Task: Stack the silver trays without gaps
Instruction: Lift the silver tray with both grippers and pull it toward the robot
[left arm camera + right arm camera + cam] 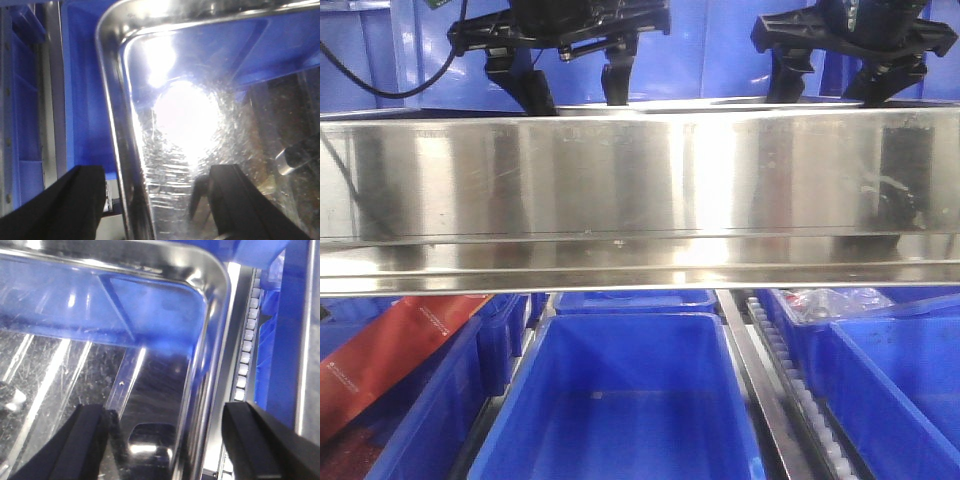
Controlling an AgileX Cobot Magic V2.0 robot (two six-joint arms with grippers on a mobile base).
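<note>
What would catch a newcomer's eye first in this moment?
The wide mirror-like steel rail spans the whole front view, with deep blue bins below it. In the wrist views, a silver tray shines with a white glare on its floor. The left gripper and right gripper, both open, each straddle a side rim.

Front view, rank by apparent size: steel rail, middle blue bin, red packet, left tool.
1. Steel rail, spanning the frame, though nearest the camera.
2. Middle blue bin.
3. Red packet and left tool: about alike, both cropped by the frame, so unranked.
</note>
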